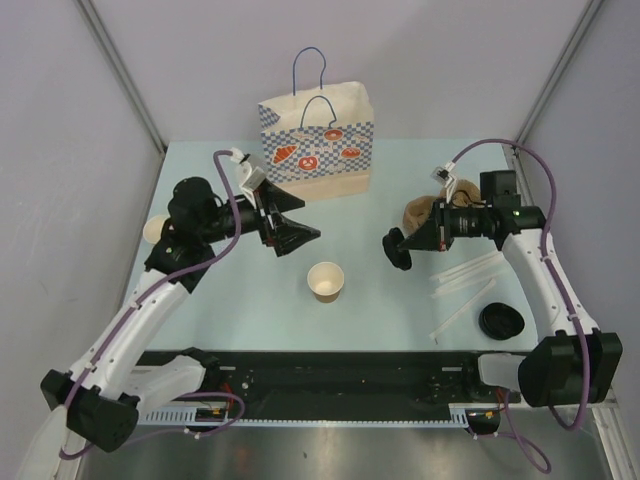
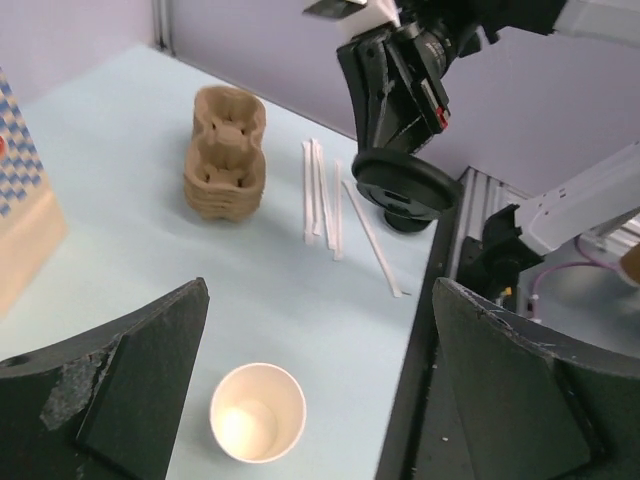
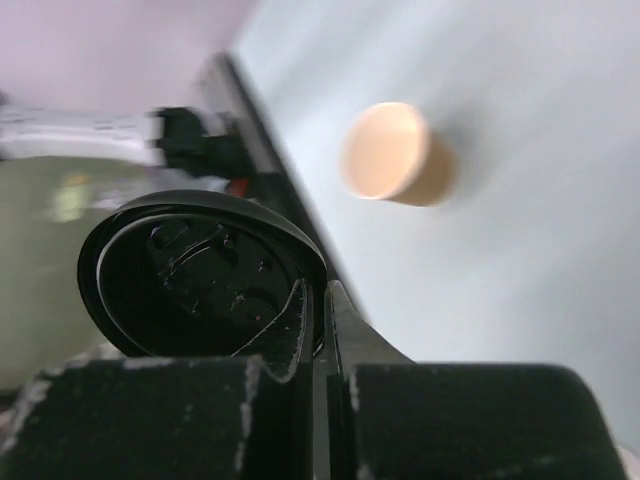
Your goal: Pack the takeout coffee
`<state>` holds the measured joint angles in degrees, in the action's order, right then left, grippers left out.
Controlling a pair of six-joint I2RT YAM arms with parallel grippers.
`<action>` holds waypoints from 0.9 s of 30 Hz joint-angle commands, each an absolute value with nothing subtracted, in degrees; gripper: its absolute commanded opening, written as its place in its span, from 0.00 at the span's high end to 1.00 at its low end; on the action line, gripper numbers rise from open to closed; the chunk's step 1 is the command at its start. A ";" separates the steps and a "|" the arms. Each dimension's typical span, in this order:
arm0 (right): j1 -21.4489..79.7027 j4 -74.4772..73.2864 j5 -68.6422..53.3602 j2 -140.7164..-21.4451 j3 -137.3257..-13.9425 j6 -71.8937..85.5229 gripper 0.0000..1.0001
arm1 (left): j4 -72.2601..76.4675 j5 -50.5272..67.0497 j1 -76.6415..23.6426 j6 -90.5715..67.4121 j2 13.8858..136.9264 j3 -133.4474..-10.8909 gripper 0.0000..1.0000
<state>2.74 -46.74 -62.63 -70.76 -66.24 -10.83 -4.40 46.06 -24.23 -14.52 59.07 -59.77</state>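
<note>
- The left gripper point(image 1: 297, 222) hangs above the table's left half with its jaws spread wide and nothing between them. In its own wrist view the paper cup shows low between the two fingers.
- The right gripper point(image 1: 406, 244) is held off the table on the right with its jaws pressed together on the rim of a black lid point(image 2: 404, 184). The right wrist view shows the lid's hollow underside to the left of the fingers.
- Nearest the arm bases, on the right, a loose lid point(image 1: 500, 321), also black, lies flat on the table beside the right arm.
- Just left of and beyond it, several white straws point(image 1: 465, 283) lie scattered, some roughly parallel and one at a slant.
- The task's thing, the paper cup point(image 1: 326, 281), stands upright on the table's near middle, between the two grippers and touching neither. It is brown outside, pale inside and has no lid on it. I cannot tell whether it holds any liquid.
- Farther back on the right, a stack of brown pulp cup carriers point(image 2: 225, 155) sits partly hidden behind the right arm in the top view.
- At the far edge, a paper bag point(image 1: 318, 140) stands upright. It is cream with a blue checked band, red motifs and blue cord handles, well apart from the cup.
</note>
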 commanded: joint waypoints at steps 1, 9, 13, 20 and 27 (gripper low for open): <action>6.15 -41.67 -84.51 -73.12 -67.06 4.03 1.00 | -5.36 43.43 -27.85 -0.99 54.33 -61.00 0.00; 11.85 -46.66 -94.75 -76.29 -67.06 8.27 1.00 | -3.53 24.09 -42.43 25.82 46.23 -53.71 0.06; 13.97 -47.10 -94.75 -76.29 -67.15 11.07 1.00 | 1.91 16.88 -50.43 37.50 44.74 -50.89 0.13; 16.08 -52.73 -94.83 -76.12 -67.15 6.79 1.00 | 12.20 13.80 -61.25 52.21 46.31 -45.88 0.32; 17.05 -55.02 -94.75 -75.67 -67.15 3.43 1.00 | 13.80 15.73 -63.54 50.63 50.00 -47.19 0.42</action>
<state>16.43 -52.82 -84.16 -76.55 -66.24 6.31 9.72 15.27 -62.00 48.38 48.88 -45.95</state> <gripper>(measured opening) 0.022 0.599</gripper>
